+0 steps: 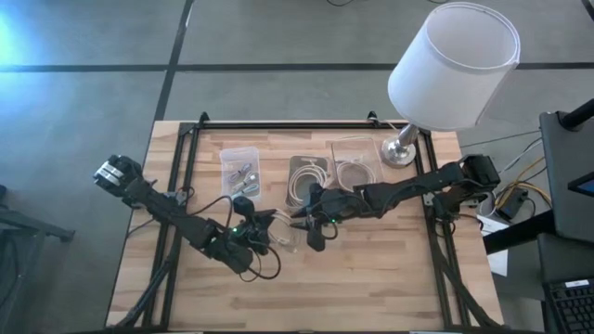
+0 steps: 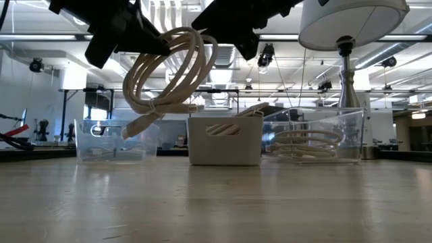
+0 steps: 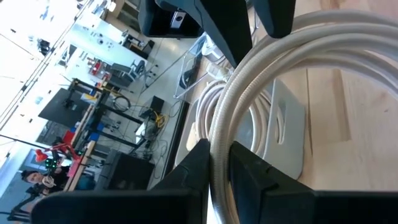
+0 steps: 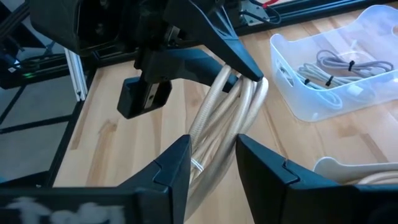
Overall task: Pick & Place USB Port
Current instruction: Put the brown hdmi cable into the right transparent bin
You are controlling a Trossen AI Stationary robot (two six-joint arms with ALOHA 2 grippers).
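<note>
— Left claw [image 2: 145, 47] is clenched on the top of the coiled USB cable [image 2: 169, 74], holding it in the air above the bench [image 1: 371, 269], in front of the three bins. Right claw [image 4: 211, 152] has its fingers spread to either side of the same coil, not closed on it as far as I can see.

— So which step is this?

— A handover or a two-armed carry, by my reading (the cable is lifted but not yet in any bin). Next the right claw would need to close on the loop before the left lets go, then move toward the clear bin [image 2: 314, 138] with the similar coils, or the white bin [image 2: 225, 142].

— And how does the cable hang?

— Loop stands roughly upright, its long axis tilted, with the plug end [image 2: 131, 128] trailing down toward the small clear bin [image 2: 111, 142].
</note>
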